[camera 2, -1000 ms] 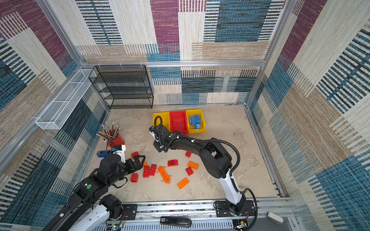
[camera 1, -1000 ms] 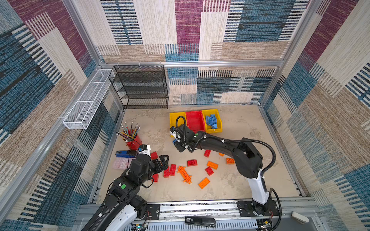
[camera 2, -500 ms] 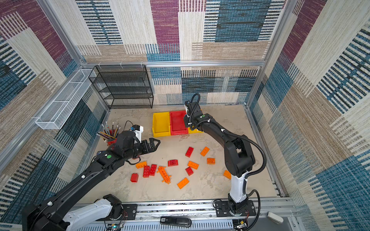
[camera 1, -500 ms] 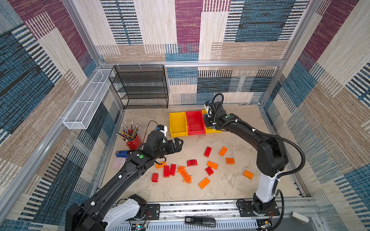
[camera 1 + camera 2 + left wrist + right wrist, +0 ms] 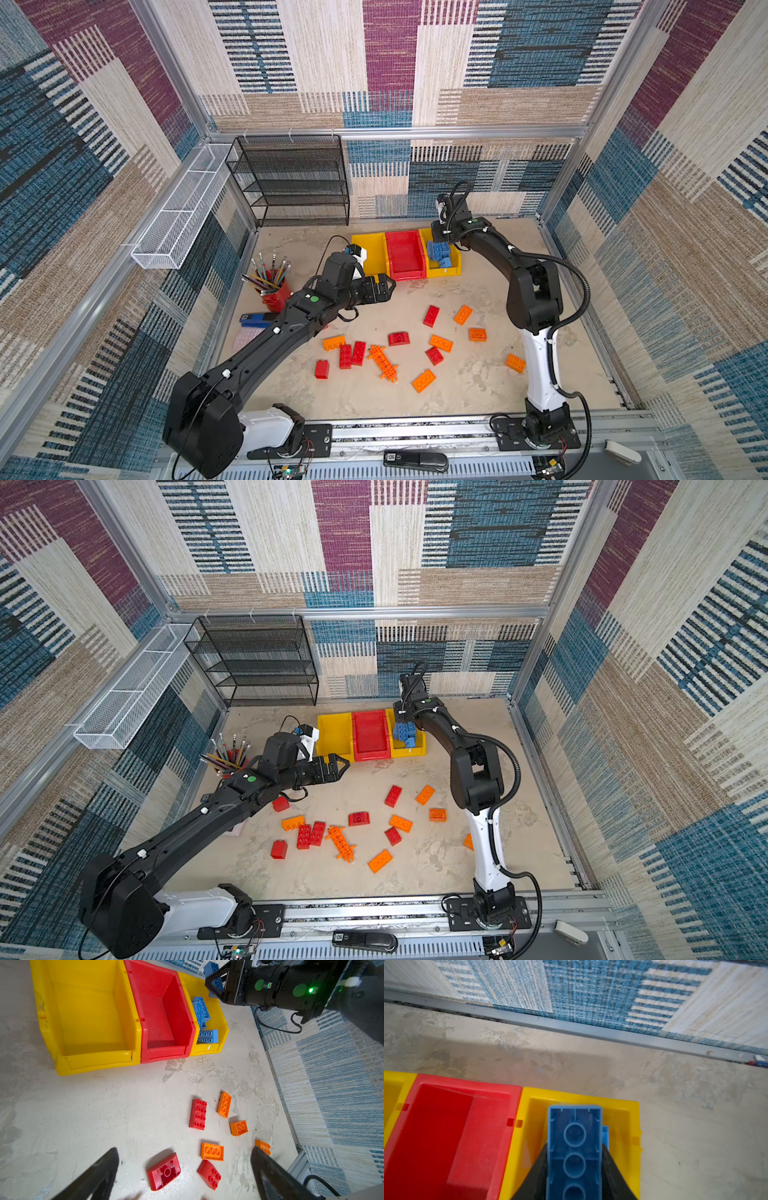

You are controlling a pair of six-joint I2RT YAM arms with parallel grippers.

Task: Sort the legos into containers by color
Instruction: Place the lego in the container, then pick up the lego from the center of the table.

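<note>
Three joined containers stand at the back: a bare yellow bin (image 5: pixel 371 254), a bare red bin (image 5: pixel 405 255) and a yellow bin (image 5: pixel 451 272) with several blue legos (image 5: pixel 439 252) inside. My right gripper (image 5: pixel 574 1149) hangs over that last bin, shut on a blue brick (image 5: pixel 575 1126) whose hollow underside faces the camera. My left gripper (image 5: pixel 184 1150) is open above the floor in front of the bins, nothing between its fingers. Red legos (image 5: pixel 431 316), orange legos (image 5: pixel 462 314) and a long orange holed plate (image 5: pixel 384 362) lie scattered on the floor.
A red pencil cup (image 5: pixel 276 293) and a blue stapler (image 5: pixel 255 320) sit at the left wall beside my left arm. A black wire shelf (image 5: pixel 291 183) stands at the back left, with a white wire basket (image 5: pixel 178 220) on the left wall.
My right arm swung from in front of the left yellow bin to above the right yellow bin. My left arm stretched from near its base out toward the bins.
</note>
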